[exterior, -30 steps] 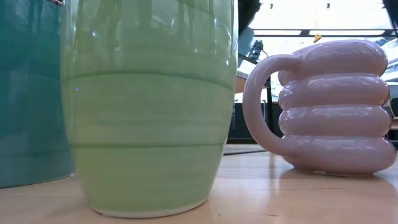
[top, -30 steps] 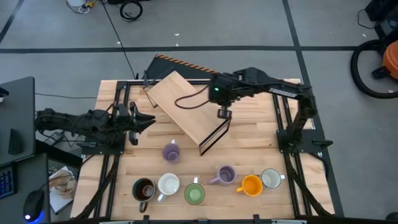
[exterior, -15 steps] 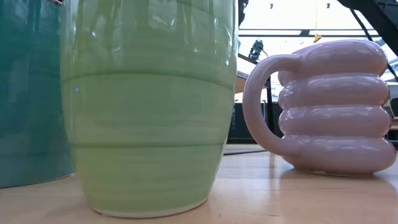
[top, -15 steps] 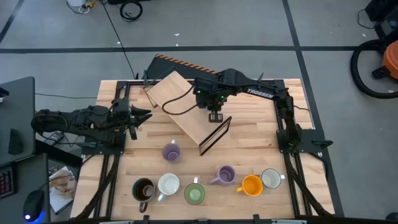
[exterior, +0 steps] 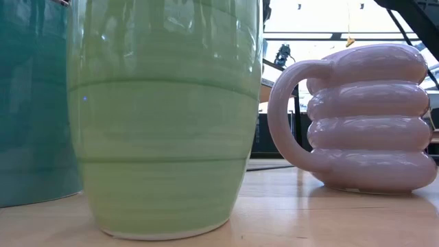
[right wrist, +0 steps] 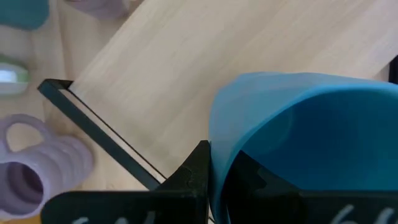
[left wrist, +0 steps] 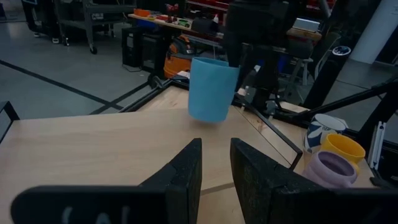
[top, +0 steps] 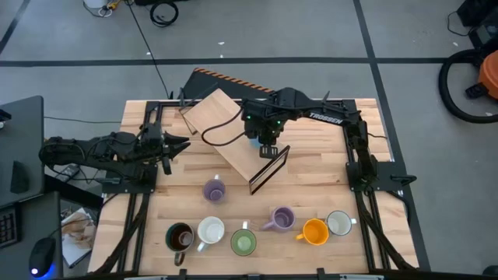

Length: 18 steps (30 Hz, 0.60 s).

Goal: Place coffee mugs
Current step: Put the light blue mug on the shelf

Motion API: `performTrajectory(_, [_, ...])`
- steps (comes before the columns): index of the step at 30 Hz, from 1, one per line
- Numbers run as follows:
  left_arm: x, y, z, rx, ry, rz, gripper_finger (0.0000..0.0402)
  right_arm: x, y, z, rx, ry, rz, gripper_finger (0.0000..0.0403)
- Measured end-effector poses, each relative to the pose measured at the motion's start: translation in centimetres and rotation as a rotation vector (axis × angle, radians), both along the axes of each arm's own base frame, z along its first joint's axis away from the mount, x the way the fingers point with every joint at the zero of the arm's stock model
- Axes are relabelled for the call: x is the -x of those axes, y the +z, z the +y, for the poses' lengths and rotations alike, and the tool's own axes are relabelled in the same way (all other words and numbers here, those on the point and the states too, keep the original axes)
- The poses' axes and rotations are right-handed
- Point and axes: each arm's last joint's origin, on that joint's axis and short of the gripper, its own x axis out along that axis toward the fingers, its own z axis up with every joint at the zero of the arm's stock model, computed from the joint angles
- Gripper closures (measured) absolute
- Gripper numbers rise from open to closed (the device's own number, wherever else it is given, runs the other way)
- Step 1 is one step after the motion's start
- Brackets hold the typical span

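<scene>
Right claw [top: 267,148] clamped on blue mug [left wrist: 211,88], over wood board [top: 233,132]; left claw [left wrist: 214,163] slightly apart, idle.

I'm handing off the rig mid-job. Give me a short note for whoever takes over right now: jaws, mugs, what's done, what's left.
Right gripper: jaws shut on the blue mug, held in the air over the wooden board.
Left gripper: waits empty at the table's left side.
Done: blue mug picked up.
Left: seven mugs sit on the table's front half: lilac mug alone, then brown, white, green, second lilac, orange, second white.
</scene>
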Motion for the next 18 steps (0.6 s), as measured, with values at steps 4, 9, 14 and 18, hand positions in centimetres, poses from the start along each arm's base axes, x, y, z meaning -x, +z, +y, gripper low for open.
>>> performTrajectory(4, [0.0, 0.0, 0.0, -0.001, -0.001, 0.000, 0.0313, -0.1, -0.8, 0.0, -0.002, -0.001, 0.033, 0.0371])
performTrajectory(9, [0.0, 0.0, 0.0, -0.002, -0.001, 0.001, 0.0313, -0.2, -1.6, 0.0, 0.015, 0.001, 0.061, 0.0370])
performTrajectory(14, [0.0, 0.0, 0.0, -0.002, -0.001, 0.001, 0.0313, -0.4, -1.6, 0.0, 0.022, 0.015, 0.040, 0.0351])
performTrajectory(18, [0.0, 0.0, 0.0, -0.002, -0.001, 0.001, 0.0313, -0.6, -1.5, 0.0, 0.029, 0.028, 0.015, 0.0325])
